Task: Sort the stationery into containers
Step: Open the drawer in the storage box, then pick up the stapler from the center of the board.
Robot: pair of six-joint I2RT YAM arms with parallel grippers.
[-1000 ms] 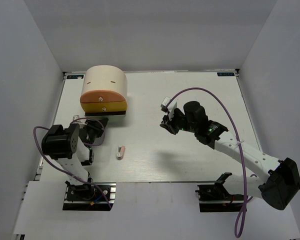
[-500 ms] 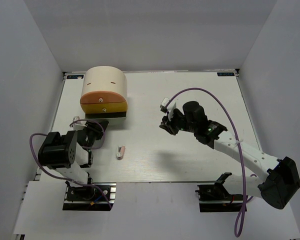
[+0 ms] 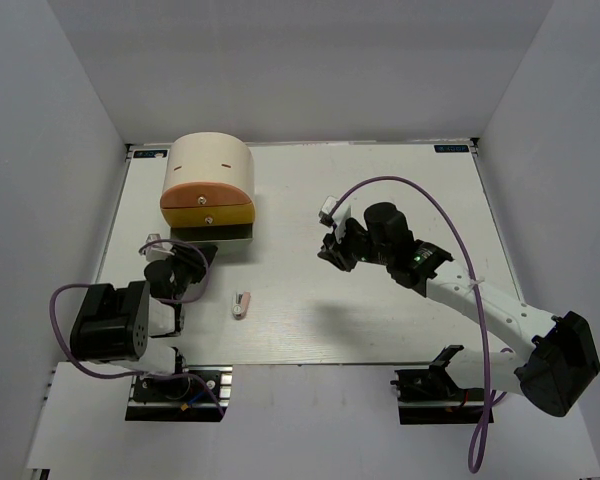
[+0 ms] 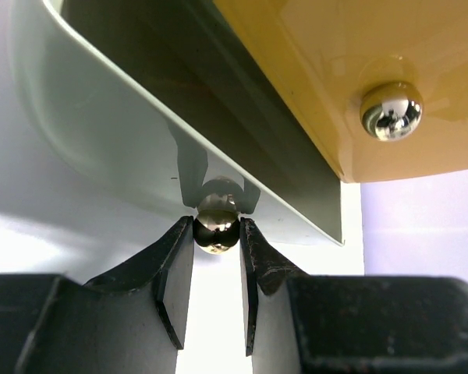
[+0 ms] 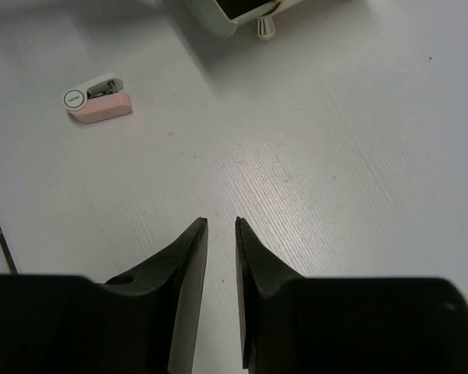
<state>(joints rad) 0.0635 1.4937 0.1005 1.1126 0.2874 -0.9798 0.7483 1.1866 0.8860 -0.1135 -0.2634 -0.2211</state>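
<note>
A stubby white-pink piece point(image 3: 242, 304) lies on the table near the front left, also seen far off in the right wrist view point(image 5: 98, 99). The containers are stacked in a cream box point(image 3: 212, 160): an orange drawer point(image 3: 208, 192), a yellow drawer point(image 3: 212, 212) point(image 4: 335, 70) and a pale bottom drawer point(image 4: 86, 117) standing partly out. My left gripper point(image 4: 217, 227) point(image 3: 185, 262) is shut on the bottom drawer's small metal knob point(image 4: 216, 234). My right gripper point(image 5: 221, 224) point(image 3: 330, 252) hovers over bare table mid-right, its jaws slightly apart with nothing between them.
The yellow drawer's shiny knob point(image 4: 391, 111) hangs just above and right of my left fingers. A corner of the pulled-out drawer shows at the top of the right wrist view. White walls enclose the table point(image 3: 380, 320) on three sides.
My left arm has drawn back toward the near edge, its gripper still on the knob. The right jaws have parted a little; that arm has barely moved.
</note>
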